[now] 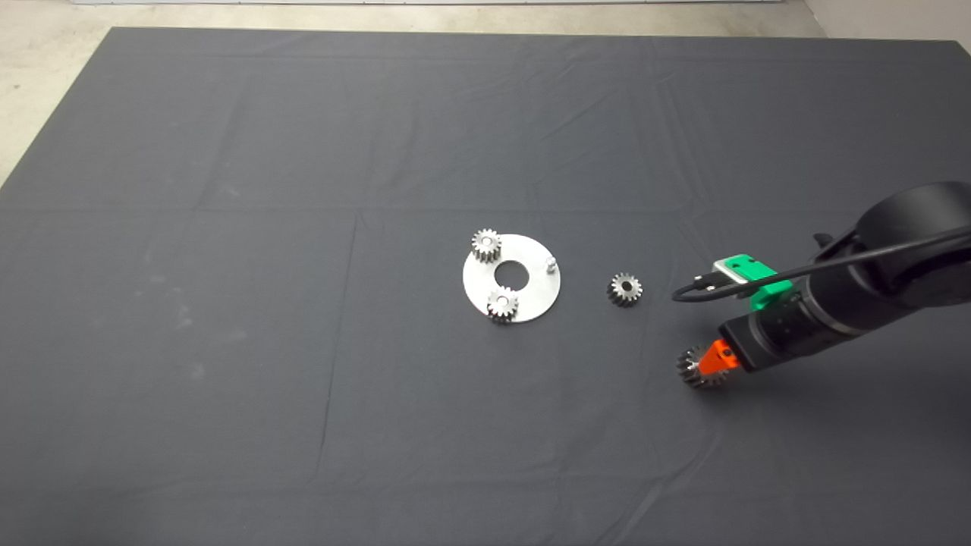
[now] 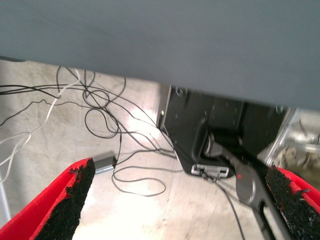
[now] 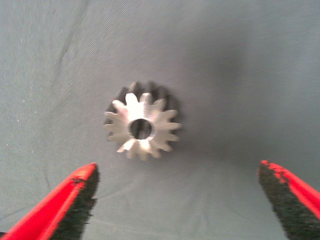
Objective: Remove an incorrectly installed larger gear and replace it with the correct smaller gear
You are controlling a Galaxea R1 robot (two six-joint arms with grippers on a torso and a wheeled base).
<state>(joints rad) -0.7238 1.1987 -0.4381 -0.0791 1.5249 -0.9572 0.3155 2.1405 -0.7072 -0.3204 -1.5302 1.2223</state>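
The larger gear [image 1: 690, 372], shiny with long slanted teeth, lies flat on the mat at the right. My right gripper [image 1: 711, 362] hovers right over it. In the right wrist view the larger gear [image 3: 142, 127] rests on the cloth just ahead of the gripper [image 3: 177, 167], whose jaws are open wide and touch nothing. The smaller gear [image 1: 624, 289], dull and dark, sits on the mat between the larger gear and the round steel plate [image 1: 535, 292]. One peg [image 1: 551, 264] on the plate's right side stands bare. My left gripper [image 2: 180, 167] is parked off the mat, open and empty.
Two brighter silver gears [image 1: 485, 244] [image 1: 502, 304] sit on pegs on the plate's left and lower parts. The right arm [image 1: 872, 288] reaches in from the right edge with a black cable looped over it. The left wrist view shows floor with loose cables [image 2: 100, 115].
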